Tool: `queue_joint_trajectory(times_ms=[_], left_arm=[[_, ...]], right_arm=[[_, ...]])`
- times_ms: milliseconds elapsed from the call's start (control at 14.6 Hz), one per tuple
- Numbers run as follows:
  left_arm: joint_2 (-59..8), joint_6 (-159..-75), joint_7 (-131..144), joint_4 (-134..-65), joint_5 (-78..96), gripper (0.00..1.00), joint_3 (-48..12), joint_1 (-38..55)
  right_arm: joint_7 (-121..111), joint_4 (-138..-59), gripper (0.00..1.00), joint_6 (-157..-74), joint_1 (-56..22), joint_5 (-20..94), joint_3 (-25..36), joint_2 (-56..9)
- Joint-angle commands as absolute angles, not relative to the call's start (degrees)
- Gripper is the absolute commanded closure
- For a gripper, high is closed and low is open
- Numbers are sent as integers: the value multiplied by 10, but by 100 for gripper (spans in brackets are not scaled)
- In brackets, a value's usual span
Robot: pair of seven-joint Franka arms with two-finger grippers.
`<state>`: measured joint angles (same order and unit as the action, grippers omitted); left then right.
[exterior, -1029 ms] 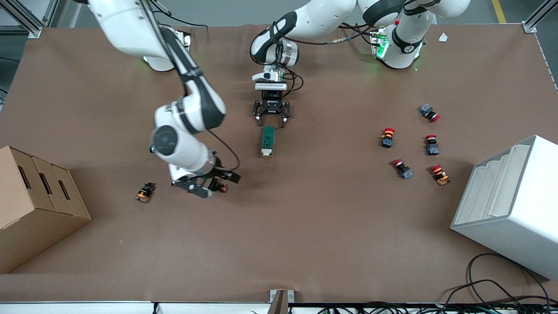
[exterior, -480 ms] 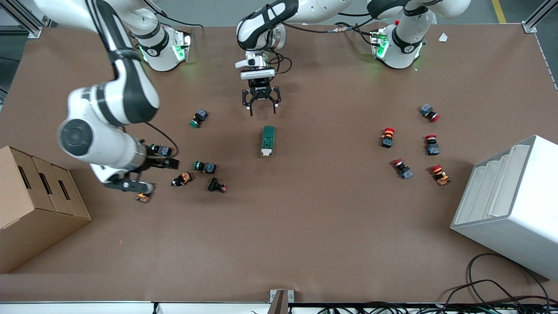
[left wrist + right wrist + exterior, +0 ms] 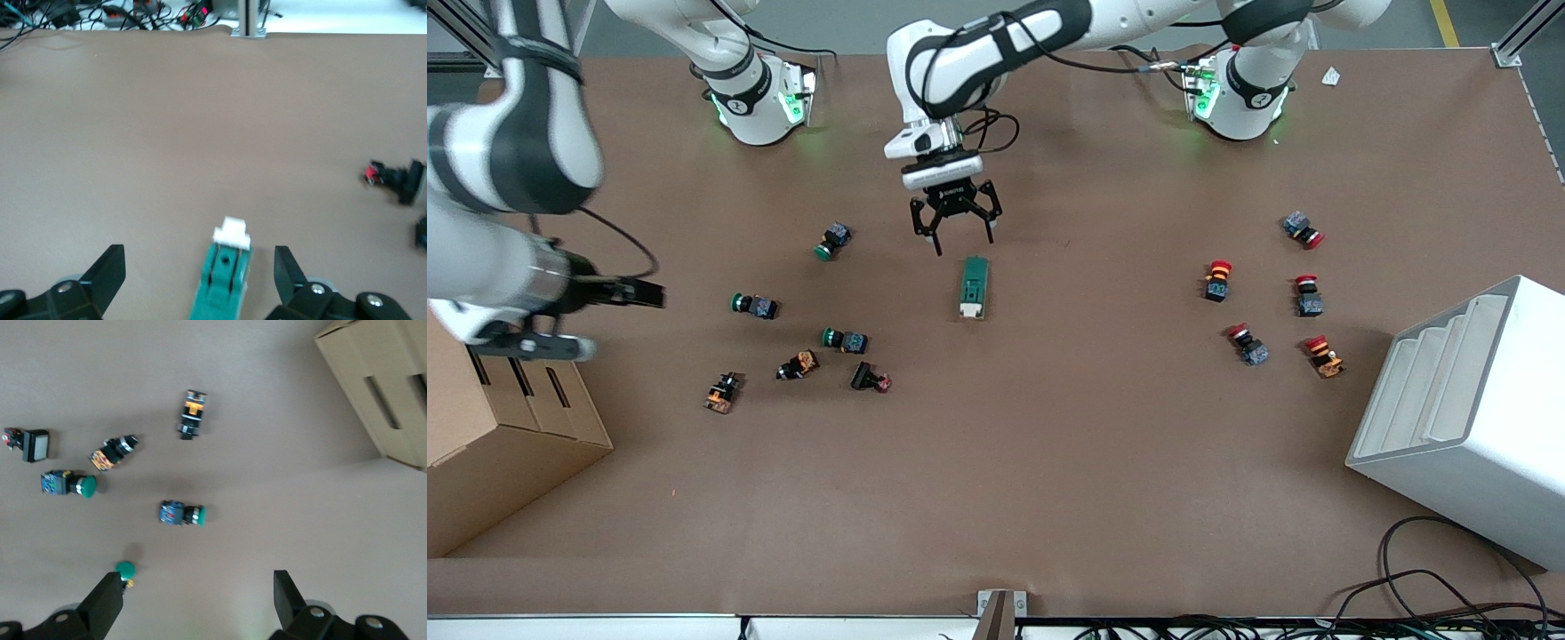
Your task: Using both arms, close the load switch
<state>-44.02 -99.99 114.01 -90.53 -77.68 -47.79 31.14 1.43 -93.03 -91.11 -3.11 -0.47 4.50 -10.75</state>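
Note:
The load switch (image 3: 973, 287), a dark-green block with a white lever end, lies flat mid-table. My left gripper (image 3: 963, 244) hangs open well above the table behind the switch's green end, not touching it. In the left wrist view the switch (image 3: 225, 275) lies between the spread fingers (image 3: 107, 275), white lever pointing away from the gripper (image 3: 199, 280). My right gripper (image 3: 600, 320) is open and empty, high over the table beside the cardboard box (image 3: 507, 444). In the right wrist view its gripper (image 3: 197, 600) is spread over bare table, with push buttons (image 3: 182, 513) below.
Several green, orange and black push buttons (image 3: 845, 340) lie scattered toward the right arm's end. Several red-capped buttons (image 3: 1217, 280) lie toward the left arm's end, next to a white stepped rack (image 3: 1467, 418). Cables run along the table's front edge.
My right arm has swung up and away from the buttons near the switch toward the cardboard box. My left gripper has lifted well clear of the switch's green end, still open.

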Motion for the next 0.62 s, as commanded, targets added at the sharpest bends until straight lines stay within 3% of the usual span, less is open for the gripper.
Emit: queue_joint_trajectory(times_ms=[0,275,549], left_arm=[[-430,-1002,1047,-853,-703,1,-516,249],[-372,-993,928,-836,-596,1,-523,166],[-310,-981,763,-796,-464,0,-523,68]], right_arm=[[-20,-873,0,-872,3,-19,33,-111],[-19,-808,0,-826,12,-18,33,-120],[-15,-799,0,-826,11,-13,33,-122]])
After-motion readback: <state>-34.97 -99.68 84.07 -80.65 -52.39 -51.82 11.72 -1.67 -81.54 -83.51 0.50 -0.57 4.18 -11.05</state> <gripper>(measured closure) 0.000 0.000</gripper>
